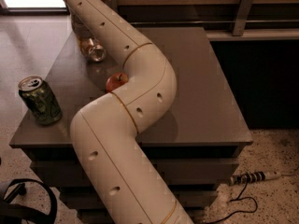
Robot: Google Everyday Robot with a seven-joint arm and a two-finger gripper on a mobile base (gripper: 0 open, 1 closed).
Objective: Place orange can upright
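The orange can point(91, 49) lies on its side near the far left corner of the grey table point(205, 87), with one silver end turned toward me. My gripper point(78, 26) is closed on the can at the table's far left edge, mostly hidden behind my white arm point(140, 92). The arm runs from the bottom of the view, bends over the table's middle, and reaches up to the far left.
A green patterned can point(40, 101) stands upright at the table's front left corner. A red apple point(116, 82) sits against my arm's elbow. A power strip point(254, 177) with a cable lies on the floor at right. A black looped object point(23, 204) is at the lower left.
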